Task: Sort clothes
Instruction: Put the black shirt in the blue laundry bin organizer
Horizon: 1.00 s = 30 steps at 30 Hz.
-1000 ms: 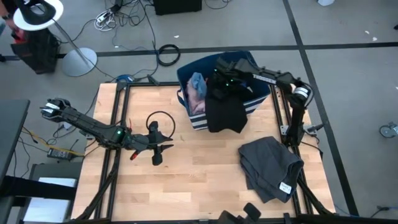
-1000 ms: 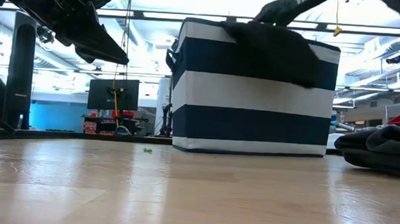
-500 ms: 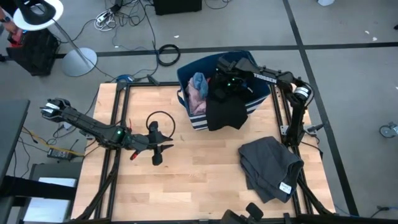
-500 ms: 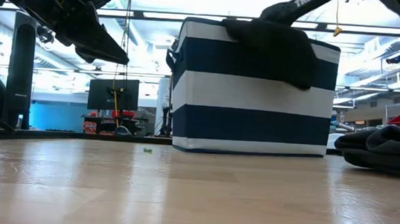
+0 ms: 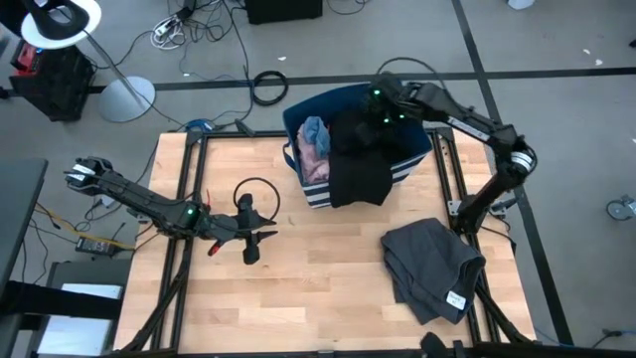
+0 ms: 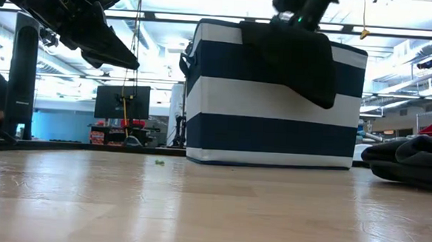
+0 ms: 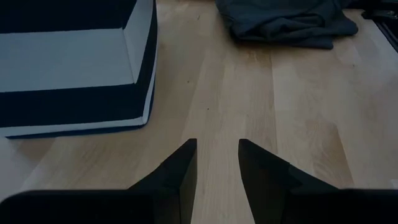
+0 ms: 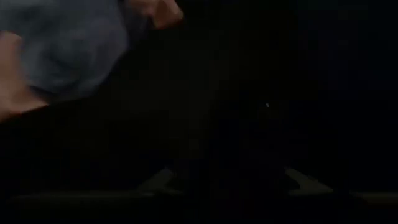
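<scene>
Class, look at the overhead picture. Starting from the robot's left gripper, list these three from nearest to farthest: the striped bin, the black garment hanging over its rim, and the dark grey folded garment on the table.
From the left gripper, near the table's middle:
1. Striped bin, at the table's back edge.
2. Black garment, draped over the bin's front rim.
3. Dark grey folded garment, at the table's front right.

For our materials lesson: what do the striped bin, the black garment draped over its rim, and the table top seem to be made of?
Striped bin: likely stiffened fabric, matte, with flat upright walls.
Black garment: soft cloth, matte; it hangs limp over the rim.
Table top: pale wood, smooth, with visible plank lines.
</scene>
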Motion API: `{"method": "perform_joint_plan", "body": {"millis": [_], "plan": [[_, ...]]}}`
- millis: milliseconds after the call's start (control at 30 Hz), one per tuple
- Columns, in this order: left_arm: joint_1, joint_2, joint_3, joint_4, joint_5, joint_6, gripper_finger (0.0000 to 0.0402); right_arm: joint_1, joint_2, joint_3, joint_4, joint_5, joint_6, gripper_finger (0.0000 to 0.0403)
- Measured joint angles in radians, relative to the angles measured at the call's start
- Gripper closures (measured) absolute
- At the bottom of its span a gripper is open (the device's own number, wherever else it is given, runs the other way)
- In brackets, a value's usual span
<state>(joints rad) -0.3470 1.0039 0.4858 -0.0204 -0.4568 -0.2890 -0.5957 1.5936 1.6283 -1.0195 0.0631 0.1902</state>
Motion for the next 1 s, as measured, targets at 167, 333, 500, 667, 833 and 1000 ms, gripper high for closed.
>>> {"method": "perform_joint_plan", "body": {"millis": [167, 333, 500, 667, 833, 1000], "plan": [[0.000, 0.000, 0.000, 0.000, 0.000, 0.000, 0.0280, 0.009, -0.106, 0.000, 0.000, -0.013, 0.001, 0.0266], [0.000, 0.000, 0.000, 0.001, 0.000, 0.000, 0.0280, 0.052, -0.215, 0.000, -0.003, -0.015, 0.014, 0.0264], [0.000, 0.000, 0.000, 0.000, 0.000, -0.002, 0.0280, 0.126, -0.298, 0.001, -0.065, -0.015, 0.062, 0.0273], [0.000, 0.000, 0.000, 0.000, 0.000, -0.003, 0.0280, 0.241, -0.349, 0.001, -0.173, 0.009, 0.138, 0.0278], [0.000, 0.000, 0.000, 0.001, 0.000, -0.003, 0.0280, 0.408, -0.406, -0.038, -0.236, 0.085, 0.249, 0.0280], [0.000, 0.000, 0.000, 0.001, 0.000, -0.003, 0.0280, 0.572, -0.476, -0.138, -0.232, 0.243, 0.376, 0.0280]]}}
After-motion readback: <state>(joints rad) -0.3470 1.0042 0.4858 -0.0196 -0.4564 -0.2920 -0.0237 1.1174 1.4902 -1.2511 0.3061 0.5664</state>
